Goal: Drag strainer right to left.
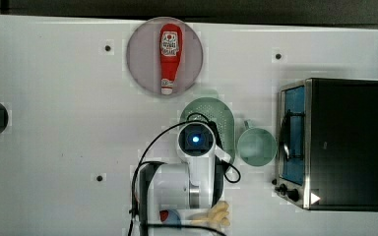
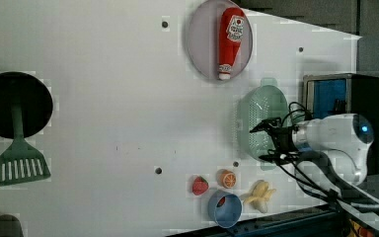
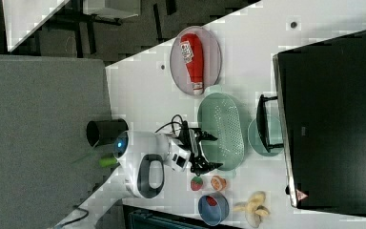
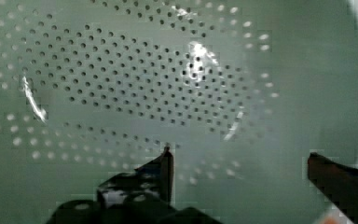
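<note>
gripper (image 3: 207,151) poised over the strainer (image 3: 225,125), fingers spread wide, grasping nothing; cup (image 1: 257,146) just beside the strainer

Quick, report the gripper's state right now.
Gripper: open, jaws spread wide over the strainer, holding nothing.

**Open table to the top view's left, crowded to its right**

Wide bare white table (image 1: 54,123) toward the top view's left of the strainer (image 1: 211,110). Just beyond its far rim, a plate (image 1: 142,69) bearing 1 ketchup bottle (image 1: 170,56). Touching or nearly touching on the top view's right, a green cup (image 1: 257,146), then a toaster oven (image 1: 334,142). Open gripper (image 3: 205,151) over the strainer.
</note>
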Robot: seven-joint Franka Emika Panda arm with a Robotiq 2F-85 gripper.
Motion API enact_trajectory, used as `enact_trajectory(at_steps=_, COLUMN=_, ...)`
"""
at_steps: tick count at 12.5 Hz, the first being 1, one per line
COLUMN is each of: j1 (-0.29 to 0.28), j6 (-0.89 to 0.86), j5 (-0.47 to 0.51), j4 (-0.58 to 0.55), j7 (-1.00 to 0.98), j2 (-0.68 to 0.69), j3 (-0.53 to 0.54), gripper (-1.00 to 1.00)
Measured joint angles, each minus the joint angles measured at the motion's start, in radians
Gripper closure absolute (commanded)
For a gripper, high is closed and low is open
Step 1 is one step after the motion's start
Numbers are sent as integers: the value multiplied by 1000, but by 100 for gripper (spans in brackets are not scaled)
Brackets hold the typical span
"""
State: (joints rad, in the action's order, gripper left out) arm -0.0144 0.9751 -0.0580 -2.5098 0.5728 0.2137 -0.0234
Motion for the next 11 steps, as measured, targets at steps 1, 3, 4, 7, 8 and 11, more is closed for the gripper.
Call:
enact_trajectory(at_steps=1, j1=-4, j6=53, j5=16, j4=21, j7=35, j2=40, j3=0, gripper=-100)
enact_trajectory(at_steps=3, j1=-11, j6=178, j5=22, j4=43, j7=83, j2=90, j3=-10, gripper=-100)
enact_trajectory(at_steps=4, j1=-14, j6=231, j5=8, j4=53, j7=103, j2=115, j3=-16, gripper=-100)
enact_trajectory(at_steps=7, j1=-6, j6=271, j5=-6, j4=57, j7=111, j2=169, j3=-2, gripper=-100)
enact_trajectory(at_steps=8, j1=-6, j6=269, j5=-8, j4=57, j7=124, j2=179, j3=9, gripper=-100)
enact_trajectory(at_steps=11, j1=-33, j6=287, j5=0, j4=47, j7=126, j2=185, j3=20, gripper=-100)
